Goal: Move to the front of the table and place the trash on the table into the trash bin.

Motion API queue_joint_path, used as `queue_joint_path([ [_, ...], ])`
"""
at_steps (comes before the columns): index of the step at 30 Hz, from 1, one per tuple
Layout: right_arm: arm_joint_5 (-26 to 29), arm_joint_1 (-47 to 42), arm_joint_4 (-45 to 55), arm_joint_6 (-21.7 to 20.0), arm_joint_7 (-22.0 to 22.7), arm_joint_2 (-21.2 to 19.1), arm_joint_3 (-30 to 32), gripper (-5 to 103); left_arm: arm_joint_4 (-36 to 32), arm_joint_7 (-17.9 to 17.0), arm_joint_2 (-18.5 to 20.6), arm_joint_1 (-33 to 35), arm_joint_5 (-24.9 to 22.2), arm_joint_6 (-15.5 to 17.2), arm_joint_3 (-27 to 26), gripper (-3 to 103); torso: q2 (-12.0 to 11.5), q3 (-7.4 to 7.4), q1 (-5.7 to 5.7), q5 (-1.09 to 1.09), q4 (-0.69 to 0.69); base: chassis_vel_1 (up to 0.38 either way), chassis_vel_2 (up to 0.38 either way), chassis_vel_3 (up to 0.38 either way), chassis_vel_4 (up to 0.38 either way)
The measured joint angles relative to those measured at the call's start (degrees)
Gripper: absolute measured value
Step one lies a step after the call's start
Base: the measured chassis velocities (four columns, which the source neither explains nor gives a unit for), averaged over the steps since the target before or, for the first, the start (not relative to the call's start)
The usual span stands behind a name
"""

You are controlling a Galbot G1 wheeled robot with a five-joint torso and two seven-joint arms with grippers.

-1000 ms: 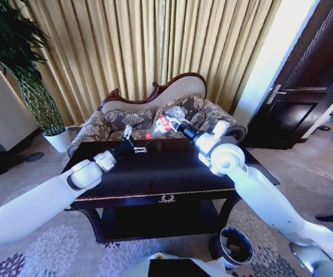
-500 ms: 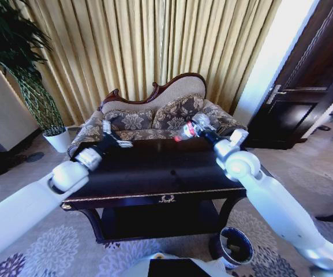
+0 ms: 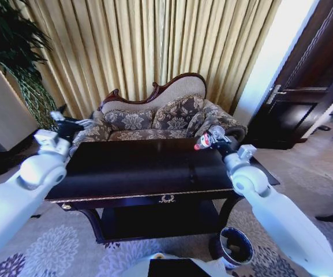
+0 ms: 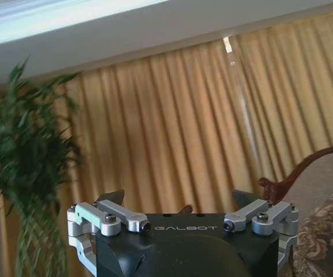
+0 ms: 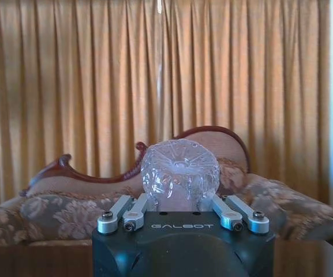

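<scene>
Right gripper (image 3: 212, 140) clamped on clear plastic bottle with red cap and red-white label (image 3: 205, 140), held above right far corner of large dark glossy wooden table (image 3: 149, 173). Bottle long axis roughly level, cap toward left. Small round black trash bin (image 3: 235, 245) near right on floor, below and nearer than gripper; right arm nearer. Left gripper (image 4: 180, 203) spread apart, holding nothing, raised beyond left far table edge. Bin interior hard to make out.

Warm backlight through gold curtains (image 3: 154, 52), glare on glossy table (image 3: 149, 170), edges bowed, plant (image 4: 27, 173) blurred
</scene>
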Motion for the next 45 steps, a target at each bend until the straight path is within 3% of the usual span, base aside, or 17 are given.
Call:
queue_joint_path([
  [3, -0.54, -3.51, 1.16, 0.0, 0.2, 0.38, 2.78, 28, -0.85, -0.05, -3.03, 4.92, -1.69, 0.96, -6.38, 100, 0.0, 0.0, 0.0, 0.02, 0.0, 0.0, 0.0, 0.0, 0.0],
  [5, -0.79, -4.13, 1.41, 0.0, 0.27, 0.47, 3.28, 28, -1.02, 0.22, -3.74, 5.94, -1.73, 1.04, -7.81, 100, 0.0, 0.0, 0.0, 0.03, 0.0, 0.0, 0.0, 0.0, 0.0],
  [9, -1.99, -6.01, 2.26, 0.0, 0.79, 0.61, 4.47, 28, -1.72, 4.95, -7.2, 12.41, -1.58, 1.12, -14.82, 100, 0.0, 0.0, 0.0, 0.03, -0.01, 0.0, 0.0, 0.0, 0.0],
  [17, -2.89, -7.72, 4.28, 0.04, 0.98, -0.95, 4.27, 28, -5.37, 10.31, -13.02, 23.41, -1.29, 0.89, -22.59, 100, 0.0, 0.0, 0.0, 0.04, 0.0, 0.0, 0.0, 0.0, 0.0],
  [23, -3.58, -9.45, 5.74, 0.05, 0.99, -1.48, 4.18, 28, -8.82, 13.01, -17.35, 27.61, -0.97, 1.23, -24.51, 100, 0.0, 0.01, 0.0, 0.04, 0.0, 0.0, 0.0, 0.0, 0.0],
  [30, -3.75, -11.17, 7.96, 0.06, 0.98, -1.68, 4.56, 28, -11.96, 13.75, -19.69, 29.33, 0.35, 2.48, -25.51, 100, 0.0, 0.01, 0.0, 0.03, -0.01, 0.0, 0.0, 0.0, 0.0],
  [45, -5.09, -14.04, 10.73, 0.06, 0.98, 0.11, 6.36, 28, -14.13, 13.33, -19.75, 30.78, 1.2, 2.67, -25.89, 100, -0.01, 0.01, 0.02, 0.03, -0.01, 0.0, 0.0, 0.0, 0.0],
])
